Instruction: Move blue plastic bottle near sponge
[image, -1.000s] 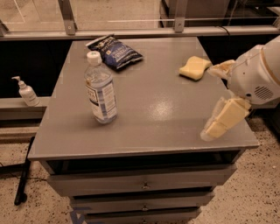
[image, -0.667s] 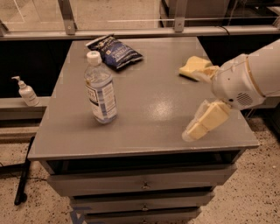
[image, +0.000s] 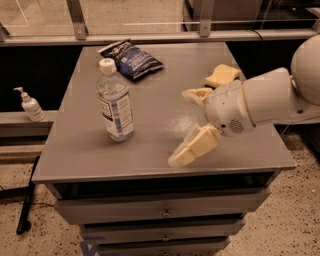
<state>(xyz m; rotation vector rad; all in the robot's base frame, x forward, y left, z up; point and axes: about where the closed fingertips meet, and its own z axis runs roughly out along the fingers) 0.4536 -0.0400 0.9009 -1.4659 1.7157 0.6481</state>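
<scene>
1. While well out toward the 3 o'clock edge of the table (image: 150, 150) a second ago, now hangs the gripper (image: 182, 127) over the top at about 4 o'clock of centre, after a steady sweep toward 9 o'clock.
2. Carries both fingers spread wide apart, one high and one low, with nothing between them.
3. Leaves the blue plastic bottle (image: 115, 102) upright at about 9 o'clock of centre, in the same spot as a second ago, untouched and at the gripper's 10 o'clock, with bare tabletop between the two.
4. Leaves the sponge (image: 222, 75) unmoved too, at about 2 o'clock of centre near the far right corner, partly hidden behind the arm (image: 260, 100) and well apart from the bottle.
5. Reads, as a judgement, as an approach only: reach under way, grasp not yet made, and the whole carry toward 2 o'clock not yet begun.
6. Shows a white-and-blue label on the bottle, print not legible.
7. Shows pale lettering on the dark blue snack bag (image: 131, 59) at 12 o'clock, also unreadable.
8. Shows no readable mark on the white pump dispenser (image: 30, 105), off the table toward 9 o'clock, nor on the arm's white shell.
</scene>
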